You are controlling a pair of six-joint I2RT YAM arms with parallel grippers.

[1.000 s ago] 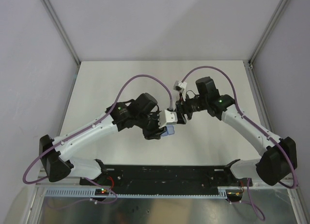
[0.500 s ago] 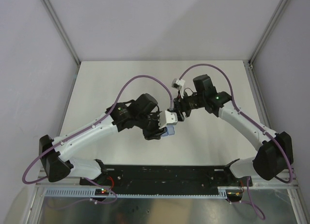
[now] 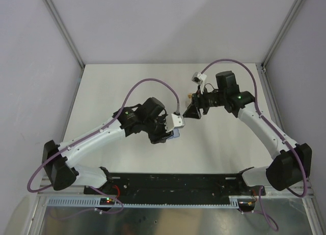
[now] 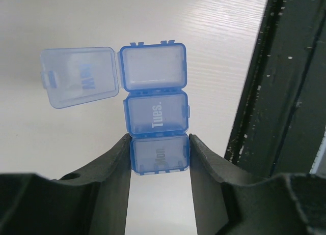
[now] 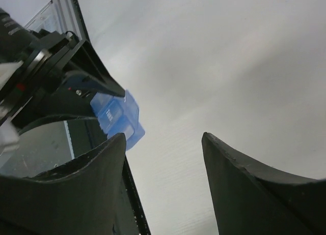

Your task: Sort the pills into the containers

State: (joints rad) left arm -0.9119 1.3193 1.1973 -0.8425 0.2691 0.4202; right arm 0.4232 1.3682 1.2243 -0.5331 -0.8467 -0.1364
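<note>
The left hand [image 4: 159,141] grips the containers [image 4: 157,115], a translucent blue strip of three joined compartments, with its two dark fingers [image 4: 114,169] pressed on the sides of the nearest one, marked "Mon.". The middle one, marked "Tues.", is closed. The far lid [image 4: 81,76] lies open to the left, above the white desk [image 4: 214,36]. A black rail [image 4: 285,82] runs along the right.

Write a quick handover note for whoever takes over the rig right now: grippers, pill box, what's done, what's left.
Left gripper: shut on the Mon. end of the blue pill box.
Right gripper: open, empty, apart from the box.
Box: the end lid is flipped open and its compartment looks empty; the Tues. and Mon. lids are closed.
Pills: none in view.
Done: one lid opened.
Left: all the sorting.
</note>
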